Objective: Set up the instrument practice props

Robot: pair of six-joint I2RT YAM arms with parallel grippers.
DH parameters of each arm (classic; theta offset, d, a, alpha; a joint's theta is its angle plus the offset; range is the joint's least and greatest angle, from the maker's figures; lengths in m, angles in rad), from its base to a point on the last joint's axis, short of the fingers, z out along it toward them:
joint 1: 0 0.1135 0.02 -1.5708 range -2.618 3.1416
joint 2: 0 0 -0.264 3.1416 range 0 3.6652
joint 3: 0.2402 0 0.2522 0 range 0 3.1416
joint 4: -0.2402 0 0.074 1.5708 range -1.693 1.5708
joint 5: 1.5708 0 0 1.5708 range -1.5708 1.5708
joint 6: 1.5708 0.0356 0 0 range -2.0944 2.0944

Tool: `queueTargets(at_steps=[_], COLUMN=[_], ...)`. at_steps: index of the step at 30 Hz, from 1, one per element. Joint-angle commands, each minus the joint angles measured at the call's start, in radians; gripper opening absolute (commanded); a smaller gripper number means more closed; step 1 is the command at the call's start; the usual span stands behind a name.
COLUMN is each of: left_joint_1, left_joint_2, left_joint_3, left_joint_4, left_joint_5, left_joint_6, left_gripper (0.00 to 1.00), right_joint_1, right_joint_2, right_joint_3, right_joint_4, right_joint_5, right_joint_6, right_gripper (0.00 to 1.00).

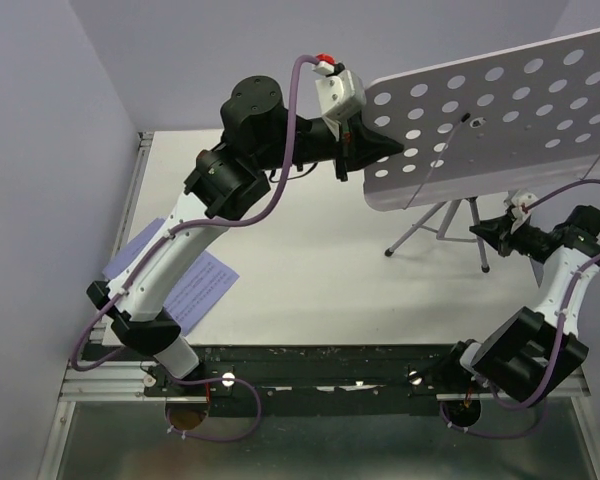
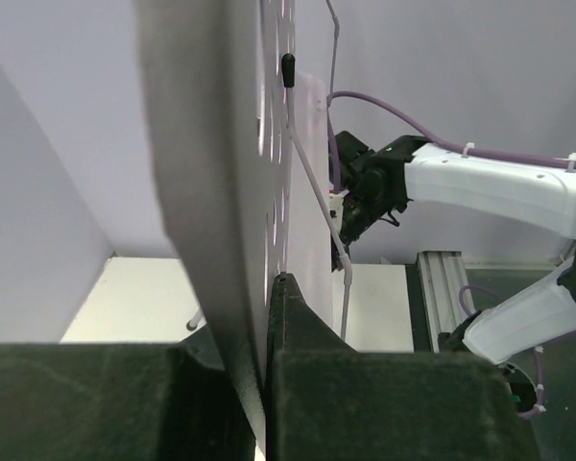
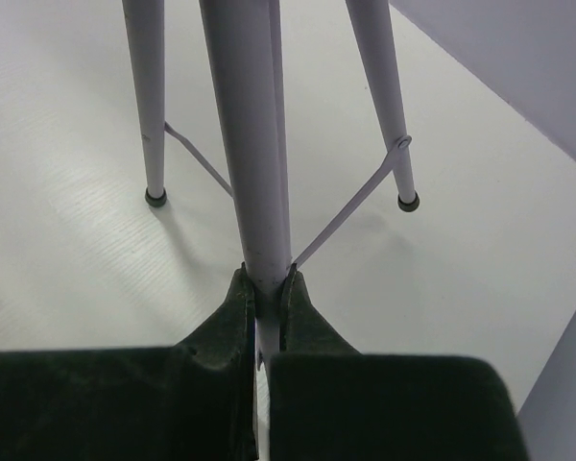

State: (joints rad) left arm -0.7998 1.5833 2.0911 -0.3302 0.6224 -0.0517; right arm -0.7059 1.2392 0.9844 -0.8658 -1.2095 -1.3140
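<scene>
A robot lab cell: plain lilac walls [image 1: 180, 60] around a white table [image 1: 310, 270] with aluminium rail [image 1: 100, 385].

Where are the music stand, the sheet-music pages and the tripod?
music stand [image 1: 500, 100]: top external view, on its perforated panel.
sheet-music pages [image 1: 202, 288]: top external view, on the near page's uncovered part.
tripod [image 3: 252, 144]: right wrist view, on the middle tube.

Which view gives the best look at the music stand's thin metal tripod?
Right wrist: the thin metal tripod fills the frame, dark-capped feet on the table, the right hand shut on one tube. Top external shows only its legs below the pale lilac perforated desk. Left wrist shows mostly that desk edge-on.
</scene>
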Motion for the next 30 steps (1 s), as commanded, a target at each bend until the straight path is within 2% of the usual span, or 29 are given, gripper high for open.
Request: queueTargets(at_steps=[1,9,16,24,30], left_joint_1=[0.001,-0.071,-0.116,-0.154,-0.164], left_joint_2=[0.044,0.148,0.196,0.251,0.274], left_joint_3=[0.081,0.243,0.28,0.316,0.314], left_joint_4=[-0.187,-0.204,-0.113,-0.086,-0.079], left_joint_5=[-0.162,-0.21,-0.234,-0.256,-0.265], left_joint_6=[0.01,0.009,-0.077,-0.093,-0.076], left_gripper=[0.0,0.0,0.0,0.0,0.0], right_joint_1=[-0.11,-0.11,-0.11,-0.107,-0.08], right_joint_2=[0.149,0.206,0.241,0.282,0.284], right_joint_3=[-0.138,-0.156,-0.098,0.017,0.091], right_joint_4=[-0.127,-0.116,-0.246,-0.43,-0.475], right_joint_5=[0.551,0.499,0.355,0.2,0.148], right_joint_6=[-0.106,-0.106,-0.142,-0.198,-0.171], right_gripper=[0.0,0.0,0.01,0.16,0.34])
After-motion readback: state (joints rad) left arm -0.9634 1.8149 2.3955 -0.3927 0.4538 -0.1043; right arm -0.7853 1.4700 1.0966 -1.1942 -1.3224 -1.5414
